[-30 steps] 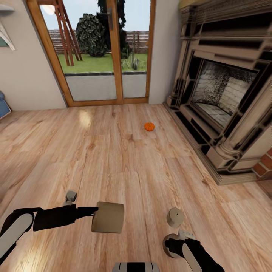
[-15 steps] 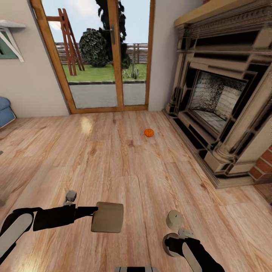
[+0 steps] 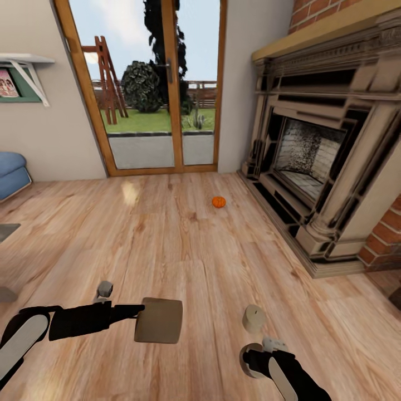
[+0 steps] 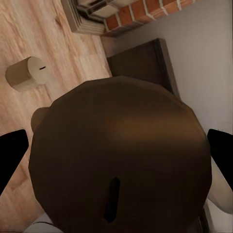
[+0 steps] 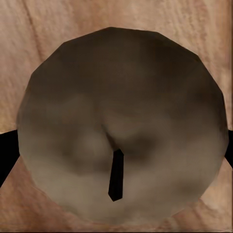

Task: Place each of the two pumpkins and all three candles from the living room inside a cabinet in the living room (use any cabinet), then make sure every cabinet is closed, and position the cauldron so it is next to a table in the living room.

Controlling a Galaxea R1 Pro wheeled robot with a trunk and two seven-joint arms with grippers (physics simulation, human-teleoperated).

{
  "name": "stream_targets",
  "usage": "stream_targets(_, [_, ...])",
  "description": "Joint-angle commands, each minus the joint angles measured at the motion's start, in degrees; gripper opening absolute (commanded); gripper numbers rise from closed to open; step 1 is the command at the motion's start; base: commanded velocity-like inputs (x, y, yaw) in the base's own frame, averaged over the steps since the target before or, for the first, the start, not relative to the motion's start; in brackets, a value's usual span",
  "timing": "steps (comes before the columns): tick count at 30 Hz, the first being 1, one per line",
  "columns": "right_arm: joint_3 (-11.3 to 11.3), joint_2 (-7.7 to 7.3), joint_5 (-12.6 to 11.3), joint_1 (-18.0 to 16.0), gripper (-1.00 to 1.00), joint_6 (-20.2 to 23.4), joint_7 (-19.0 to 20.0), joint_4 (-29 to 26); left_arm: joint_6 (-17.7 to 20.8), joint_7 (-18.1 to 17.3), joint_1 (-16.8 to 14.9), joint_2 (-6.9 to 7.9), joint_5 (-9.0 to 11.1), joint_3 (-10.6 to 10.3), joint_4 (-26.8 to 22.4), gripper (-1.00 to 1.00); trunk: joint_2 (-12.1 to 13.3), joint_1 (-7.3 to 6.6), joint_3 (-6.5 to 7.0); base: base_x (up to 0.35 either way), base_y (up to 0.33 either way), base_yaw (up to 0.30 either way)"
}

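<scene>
Camera pitch has been raised since the earlier frames: the whole head view has slid down, more wall, brick and a shelf (image 3: pixel 25 58) are now taken in, and the pumpkin (image 3: pixel 218 201) sits lower in frame. That shift is the view's, not the things'. Both arms are held as before.

One small orange pumpkin is seen on the wood floor (image 3: pixel 167 234), well ahead of the robot, between the glass doors (image 3: pixel 161 89) and the fireplace (image 3: pixel 323 161), nearer the hearth's corner. It is touched by nothing.

The left gripper (image 3: pixel 146 317) is clamped on a beige candle (image 3: pixel 159 320), held side-on in the head view. In the left wrist view the candle's top (image 4: pixel 119 160) with its dark wick is seen end-on, with a black finger (image 4: pixel 10 155) at each edge.

The right gripper (image 3: pixel 257 341) is closed on a second candle (image 3: pixel 254 319), held upright, wick up. In the right wrist view its round top (image 5: pixel 121 126) is seen close, black fingertips (image 5: pixel 7 150) pressed at both sides.

From the left wrist view the second candle (image 4: pixel 25 73) is seen over the floor, and beyond it a dark-brown unit (image 4: pixel 141 63) stands against a grey wall beside brickwork, possibly the cabinet, though too little is visible to be sure.

A blue seat (image 3: pixel 11 175) is cut off at the left edge.
</scene>
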Motion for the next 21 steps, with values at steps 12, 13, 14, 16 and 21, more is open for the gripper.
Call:
stream_targets(12, [0.2,-0.03,-0.6,0.0,-1.00,0.1,-0.6,-0.1,0.2,-0.2,0.0,-0.04,0.1,0.0,0.0,-1.00,0.1,-0.35,2.62,-0.165,0.000,0.000])
stream_targets(13, [0.2,-0.03,-0.6,0.0,-1.00,0.1,-0.6,-0.1,0.2,-0.2,0.0,-0.04,0.1,0.0,0.0,-1.00,0.2,-0.38,2.84,-0.005,0.000,0.000])
stream_targets(14, [0.2,-0.03,-0.6,0.0,-1.00,0.1,-0.5,-0.1,0.2,-0.2,0.0,-0.04,0.1,0.0,0.0,-1.00,0.2,-0.40,3.06,-0.003,0.000,0.000])
stream_targets(16, [0.2,-0.03,-0.6,0.0,-1.00,0.1,-0.5,-0.1,0.2,-0.2,0.0,-0.02,0.1,0.0,0.0,-1.00,0.2,-0.46,3.50,-0.002,0.000,0.000])
stream_targets(21, [0.2,-0.03,-0.6,0.0,-1.00,0.1,-0.5,-0.1,0.2,-0.2,0.0,-0.01,0.1,0.0,0.0,-1.00,0.7,-0.78,4.57,-0.008,0.000,0.000])
